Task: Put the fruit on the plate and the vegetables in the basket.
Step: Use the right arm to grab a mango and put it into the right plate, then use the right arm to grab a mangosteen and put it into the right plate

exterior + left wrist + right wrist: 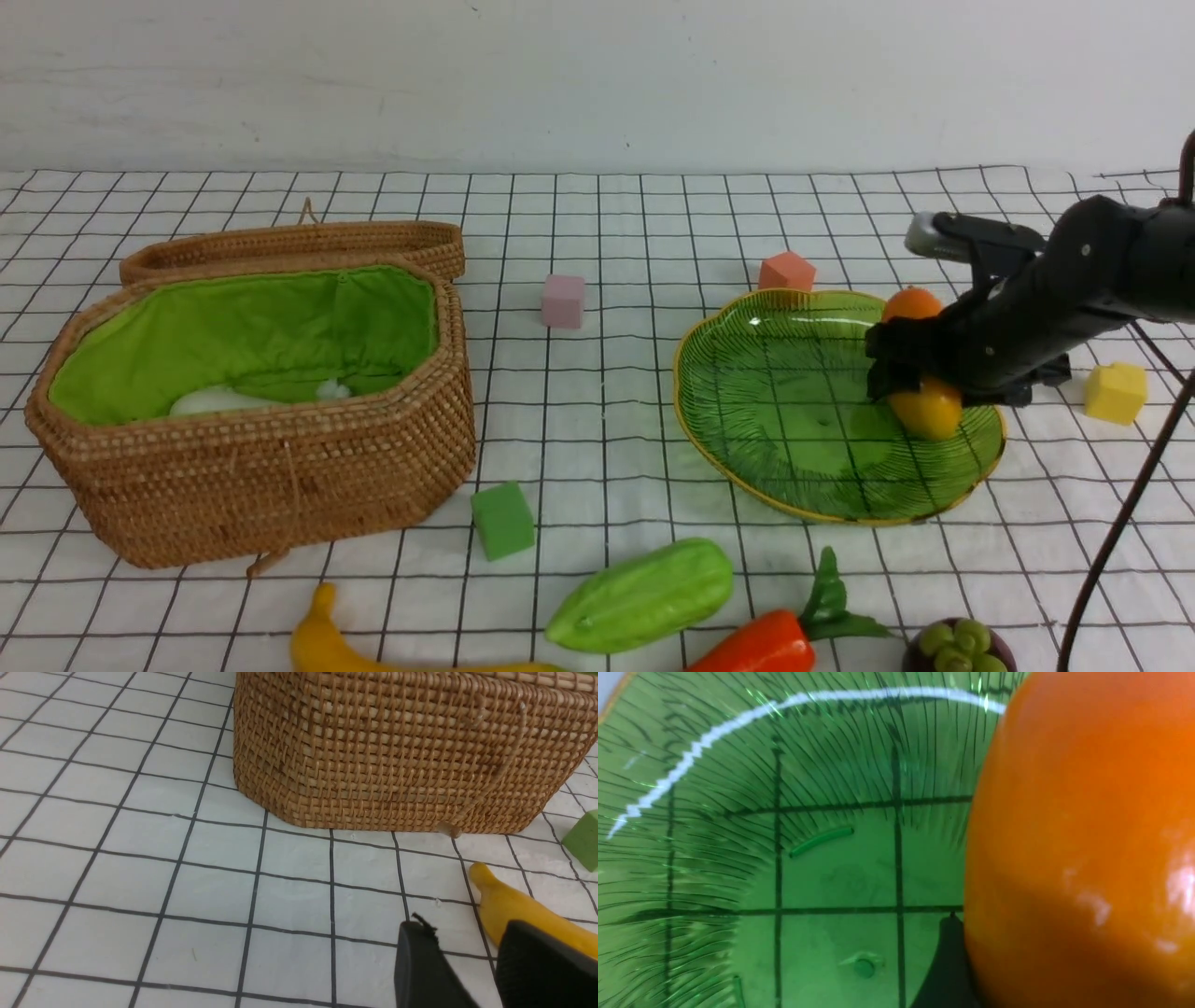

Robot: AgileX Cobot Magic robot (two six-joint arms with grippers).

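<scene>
Step in hand: placing the first fruit; the right gripper is clenched round the mango, one black finger pressed to the fruit's side in the right wrist view; the mango hangs low over the right-hand part of the plate, inside the rim; whether it already rests on the glass cannot be told. The rest of the plate is bare. The basket stands well to the left of the plate, lid laid back, with the white radish lying in its green lining. On the cloth on the near side of the plate lie, apart from one another, the gourd, the pepper and the mangosteen; the banana lies farther left of these, nearer the basket than the plate. The left gripper is seen only in its own wrist view; its jaws stand apart with bare cloth between them, grasping nothing, just beside the banana's tip. Judgement: one vegetable is home, one fruit nearly so, four items outstanding. The next move calls for setting the mango down gently, since a glossy rounded fruit may roll on ribbed glass; then releasing and lifting clear of the rim.
</scene>
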